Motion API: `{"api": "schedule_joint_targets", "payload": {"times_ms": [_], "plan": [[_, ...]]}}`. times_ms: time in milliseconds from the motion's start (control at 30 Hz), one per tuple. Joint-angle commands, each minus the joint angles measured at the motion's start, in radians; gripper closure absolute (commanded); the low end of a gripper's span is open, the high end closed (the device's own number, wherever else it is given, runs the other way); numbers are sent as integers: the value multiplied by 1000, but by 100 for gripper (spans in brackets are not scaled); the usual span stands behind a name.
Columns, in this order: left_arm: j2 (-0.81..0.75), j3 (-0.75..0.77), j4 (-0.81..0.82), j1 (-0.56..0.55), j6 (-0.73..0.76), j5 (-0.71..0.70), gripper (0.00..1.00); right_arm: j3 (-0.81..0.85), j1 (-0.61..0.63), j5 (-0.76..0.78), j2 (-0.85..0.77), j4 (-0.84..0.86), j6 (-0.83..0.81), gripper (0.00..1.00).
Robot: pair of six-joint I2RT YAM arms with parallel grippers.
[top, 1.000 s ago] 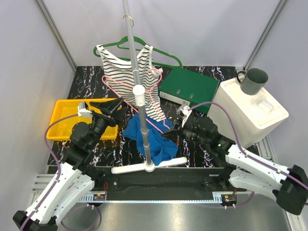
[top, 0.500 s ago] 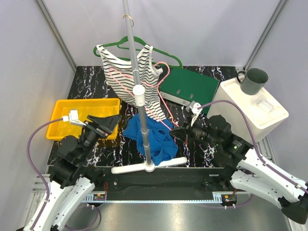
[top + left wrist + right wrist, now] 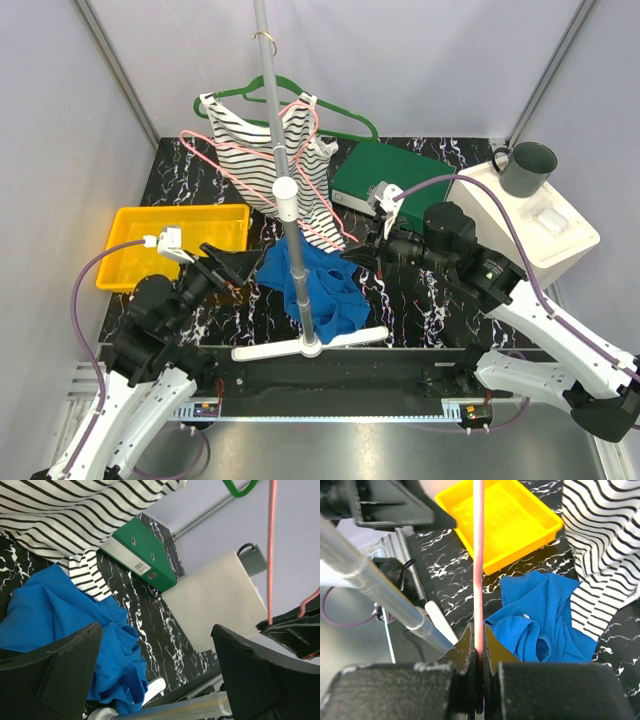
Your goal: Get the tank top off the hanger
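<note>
Top external view: the left gripper (image 3: 228,264) is hovering over the table (image 3: 405,300) with its jaws spread wide, gripping nothing. The right gripper (image 3: 352,256) is pinching the bare pink hanger (image 3: 478,555) tightly. The blue tank top (image 3: 325,290) is lying crumpled around the stand (image 3: 310,345), off that hanger. Farther back, a striped top (image 3: 245,140) is hanging on a green hanger (image 3: 345,115).

Pink hanger (image 3: 478,555) raised — left end effector (image 3: 238,266) withdrawn.
</note>
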Motion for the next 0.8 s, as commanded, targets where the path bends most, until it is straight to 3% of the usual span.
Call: {"api": "schedule_joint_targets", "payload": {"times_ms": [0,367,600,667,700,767], "plan": [[30,37,11,-3,59,66,4,79,1,-82,21,-59,-68,100],[56,32,11,-1,89,108,4,131,0,-104,43,-135,-117,100],[128,28,12,-1,126,225,4,108,0,-87,38,-143,-79,99],[153,11,12,-1,122,247,4,77,0,-46,25,-138,-33,88],[157,5,15,-1,115,262,5,67,0,-27,17,-135,-22,70],[167,-24,22,-1,108,270,5,37,0,42,-6,-131,19,48]]}}
